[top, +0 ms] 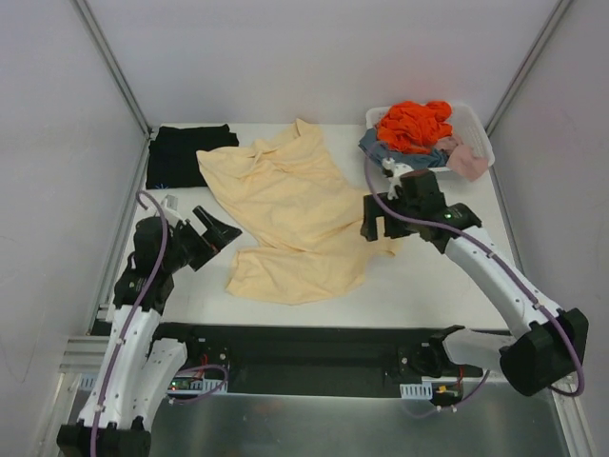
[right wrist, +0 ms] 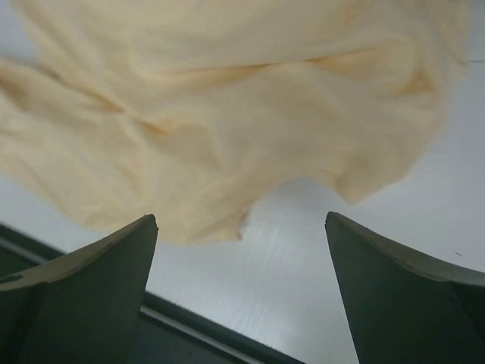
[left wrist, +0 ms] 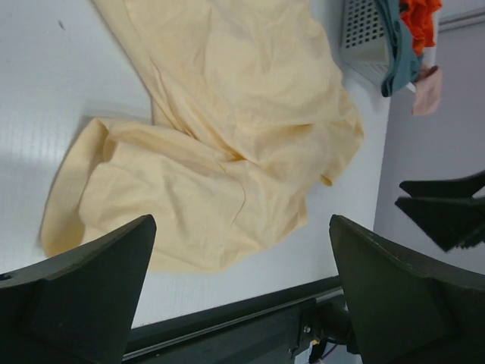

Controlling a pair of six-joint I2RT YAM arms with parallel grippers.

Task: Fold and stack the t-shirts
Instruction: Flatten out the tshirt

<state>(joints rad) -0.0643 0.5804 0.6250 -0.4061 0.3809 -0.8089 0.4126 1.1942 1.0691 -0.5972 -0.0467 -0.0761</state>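
Note:
The pale cream-yellow t-shirt [top: 290, 209] lies crumpled across the middle of the white table; it also shows in the left wrist view [left wrist: 220, 129] and the right wrist view [right wrist: 227, 98]. The black t-shirt [top: 186, 155] lies folded at the far left corner. My left gripper [top: 226, 231] is open and empty, just left of the yellow shirt's near part. My right gripper [top: 378, 217] is open and empty, above the shirt's right edge. Both sets of fingers [left wrist: 91, 288] [right wrist: 83, 296] hold nothing.
A white slotted basket [top: 479, 133] with orange, blue and pink clothes stands at the far right corner; it also shows in the left wrist view [left wrist: 364, 38]. The black rail [top: 304, 343] runs along the table's near edge. Walls close in left and right.

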